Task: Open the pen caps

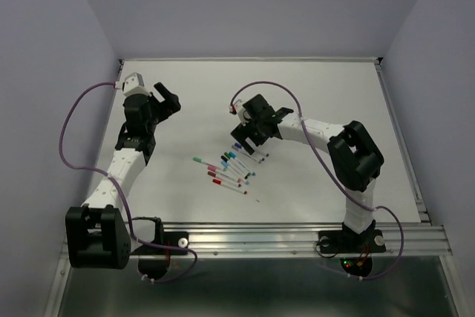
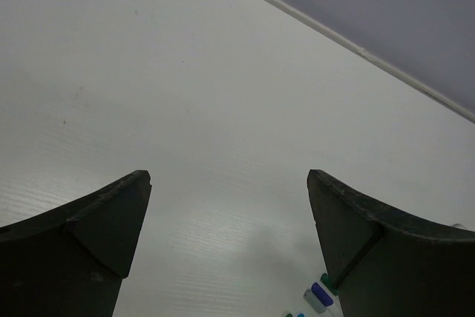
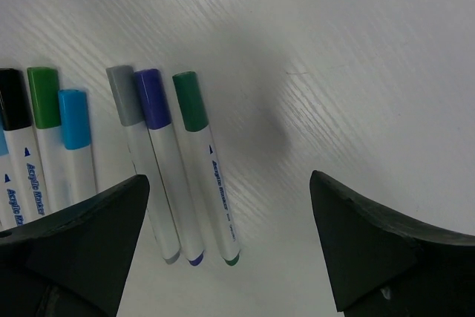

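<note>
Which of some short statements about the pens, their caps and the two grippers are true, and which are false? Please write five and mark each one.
1. The right gripper is open and holds nothing. True.
2. The dark green pen is uncapped. False: its green cap sits on its end.
3. The left gripper is shut on a pen. False: it is open, with only bare table between its fingers.
4. In the right wrist view, the purple pen lies between the grey pen and the dark green pen. True.
5. The pens stand upright in a cup. False: they lie flat on the table, grouped near its middle.
</note>
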You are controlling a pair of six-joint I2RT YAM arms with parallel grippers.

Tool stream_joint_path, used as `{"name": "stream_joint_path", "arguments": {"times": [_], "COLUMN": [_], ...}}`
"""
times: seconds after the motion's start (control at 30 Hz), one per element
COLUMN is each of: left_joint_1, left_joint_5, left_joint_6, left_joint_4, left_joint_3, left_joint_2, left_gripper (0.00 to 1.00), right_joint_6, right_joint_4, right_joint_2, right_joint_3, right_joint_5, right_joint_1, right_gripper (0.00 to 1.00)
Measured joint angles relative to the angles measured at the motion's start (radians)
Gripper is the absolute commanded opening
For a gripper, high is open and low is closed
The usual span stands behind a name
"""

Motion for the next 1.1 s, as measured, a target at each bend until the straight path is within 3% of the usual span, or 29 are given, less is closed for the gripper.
{"name": "stream_joint_path", "arguments": {"times": [0.1, 0.57, 0.7, 1.1], "left_joint_1": [-0.002, -0.004, -0.005, -0.005], "left_joint_5": [0.001, 0.003, 0.004, 0.004], "left_joint_6": [0.001, 0.003, 0.004, 0.009], "left_joint_4": [0.003, 0.006, 0.006, 0.007], "left_joint_3": [-0.004, -0.005, -0.005, -0.005], "left_joint_2": [0.0, 0.001, 0.001, 0.001], "left_gripper": [0.99, 0.99, 0.99, 0.99], "right_joint_6": [-0.007, -0.008, -0.008, -0.011], "right_joint_4": [-0.01, -0.015, -0.015, -0.016], "right_joint_2": [0.013, 0.019, 0.019, 0.045], "right_joint_3": [0.006, 0.023, 0.023, 0.019], "right_joint_5": [0.014, 0.04, 0.04, 0.03], "right_joint_1": [0.003, 0.003, 0.003, 0.003], "right_gripper": [0.84, 0.74, 0.66, 0.64]}}
